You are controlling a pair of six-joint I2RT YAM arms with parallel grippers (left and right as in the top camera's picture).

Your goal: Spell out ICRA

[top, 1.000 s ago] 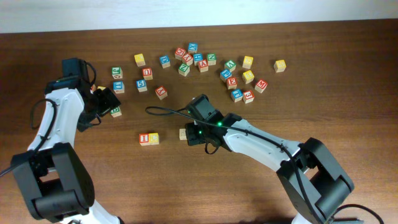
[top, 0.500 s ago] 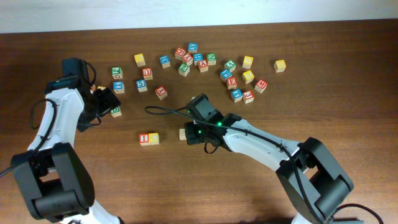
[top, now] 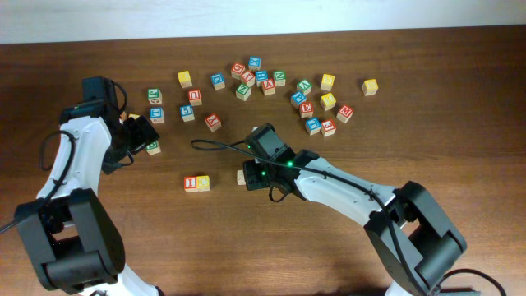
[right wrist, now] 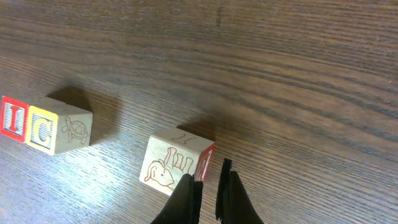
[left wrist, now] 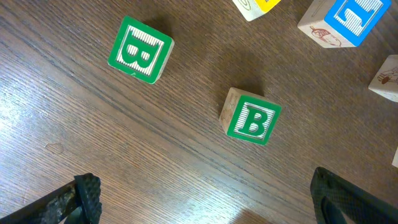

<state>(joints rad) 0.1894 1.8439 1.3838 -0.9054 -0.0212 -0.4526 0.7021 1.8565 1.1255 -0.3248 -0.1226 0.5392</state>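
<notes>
Change: nothing is differing from a second ago; both arms are staying in place and every cube is lying where it lay.
Table: the dark brown wood-grain table is showing fine streaks running along its length.
Left claw: the left gripper is hovering over the table's left part, its black ridged fingers standing wide apart and clasping nothing.
Under it: two pale wooden cubes, the left green B cube and the right green B cube, are lying apart from each other, their letter panels striped with fine white lines.
Word so far: the red-lettered wooden I cube and the yellow-lettered wooden C cube are sitting side by side and touching, left of the table's middle. A turtle outline is showing on the C cube's side.
Loose cube: the pale wooden animal-picture cube is lying just right of that pair and apart from it, with one side face edged in red. Its letter cannot be read.
Right claw: the right gripper is hanging with its dark fingers pressed almost together, clamping nothing. Its left tip is right at that cube's corner; whether it touches cannot be told.
R and A: they cannot be picked out with certainty among the scattered letter cubes lying along the far side, right of centre.
</notes>
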